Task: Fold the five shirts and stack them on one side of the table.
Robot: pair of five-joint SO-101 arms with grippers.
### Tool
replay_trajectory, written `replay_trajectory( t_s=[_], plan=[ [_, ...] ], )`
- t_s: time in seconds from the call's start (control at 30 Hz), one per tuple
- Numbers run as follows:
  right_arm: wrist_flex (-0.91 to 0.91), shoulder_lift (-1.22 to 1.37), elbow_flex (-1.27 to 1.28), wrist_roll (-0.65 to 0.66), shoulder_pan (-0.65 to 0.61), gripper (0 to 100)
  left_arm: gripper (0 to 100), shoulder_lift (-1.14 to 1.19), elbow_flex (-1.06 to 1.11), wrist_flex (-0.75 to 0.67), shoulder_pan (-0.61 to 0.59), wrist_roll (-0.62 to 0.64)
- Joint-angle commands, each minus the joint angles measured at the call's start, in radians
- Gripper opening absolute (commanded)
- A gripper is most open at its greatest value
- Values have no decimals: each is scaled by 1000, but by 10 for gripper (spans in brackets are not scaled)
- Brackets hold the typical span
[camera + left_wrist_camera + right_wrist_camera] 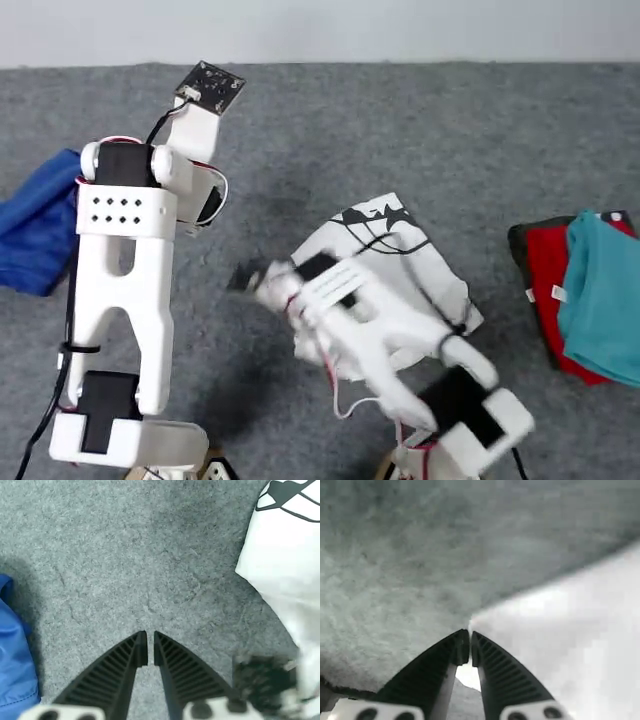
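**Item 1: white shirt** [440,275]. Black line graphic at far edge. Lies mid-table, rumpled, roughly squared, part under right arm. Pale, plain cloth in right wrist view [570,630]; graphic corner shows in left wrist view [285,570].

**Item 2: blue shirt** [40,235]. Crumpled heap, left table edge, beside left arm, well apart from item 1.

**Item 3: pile, right edge.** Teal shirt [605,300] on top of red shirt [548,290], w/ dark shirt [520,245] beneath. Edges uneven.

**Right gripper** [470,640]: jaws together, tips at the white shirt's corner. Can't tell if cloth is caught.

**Left gripper** [148,647]: jaws together, nothing betw. them, over bare grey table [400,120], betw. blue & white shirts.
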Motion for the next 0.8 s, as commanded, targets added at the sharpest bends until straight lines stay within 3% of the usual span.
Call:
replay_trajectory(
  t_s=[0.0, 0.4, 0.6, 0.77],
  plan=[
    [64, -154, -166, 11, 139, 9, 36, -38, -2, -14, -3, 5],
    [77, -441, -485, 2, 562, 9, 36, -21, 1, -15, 3, 5],
    [74, -624, -528, 2, 656, 9, 37, 140, -5, -15, 101, 5],
    [101, -705, -473, 2, 664, 9, 37, 328, -7, -109, 207, 5]
  ],
)
